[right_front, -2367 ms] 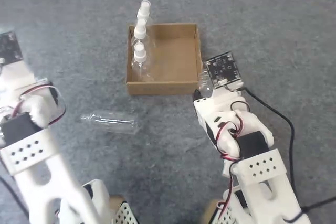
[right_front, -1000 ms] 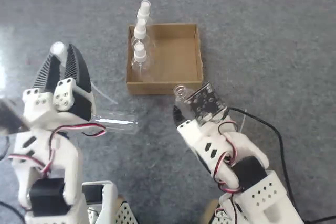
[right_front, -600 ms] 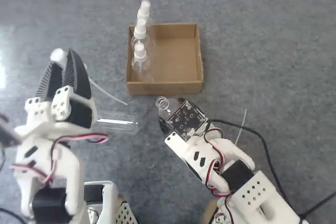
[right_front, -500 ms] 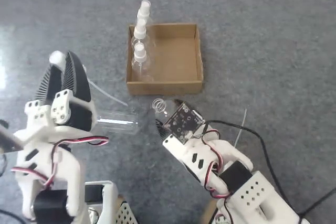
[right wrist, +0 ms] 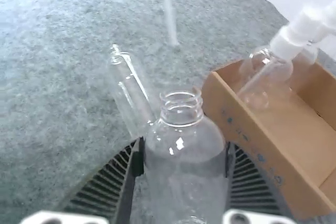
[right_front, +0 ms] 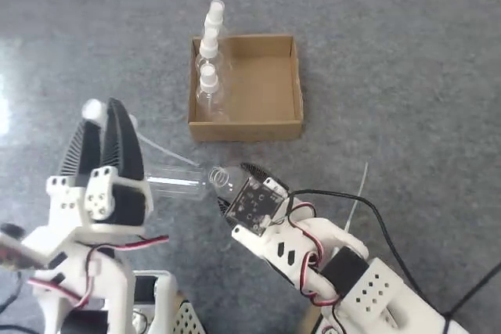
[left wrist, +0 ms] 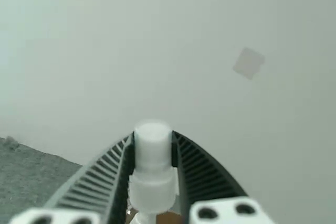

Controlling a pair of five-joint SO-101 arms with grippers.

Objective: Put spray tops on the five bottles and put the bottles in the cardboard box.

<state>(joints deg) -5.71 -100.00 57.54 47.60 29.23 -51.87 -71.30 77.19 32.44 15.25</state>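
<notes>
My left gripper (right_front: 102,113) is shut on a white spray top (right_front: 92,109), whose thin tube slants down toward the table; the cap (left wrist: 152,166) sits between the black fingers. My right gripper (right_front: 235,183) is shut on a clear open-necked bottle (right_front: 220,177), held tilted (right wrist: 184,150) just right of the tube's end. A second clear bottle (right_front: 171,181) with no top lies on its side on the carpet between the arms (right wrist: 127,94). The cardboard box (right_front: 270,127) stands behind, with three topped bottles (right_front: 209,76) along its left wall.
Grey carpet covers the table. A thin white straw (right_front: 357,192) lies on it right of my right arm. The box's near wall (right wrist: 257,153) is close beside the held bottle. The right half of the box floor (right_front: 266,84) is bare.
The right arm has swung left and nearer with the bottle, from beside the box to in front of it. The left arm has come in with the spray top and shifted slightly nearer.
</notes>
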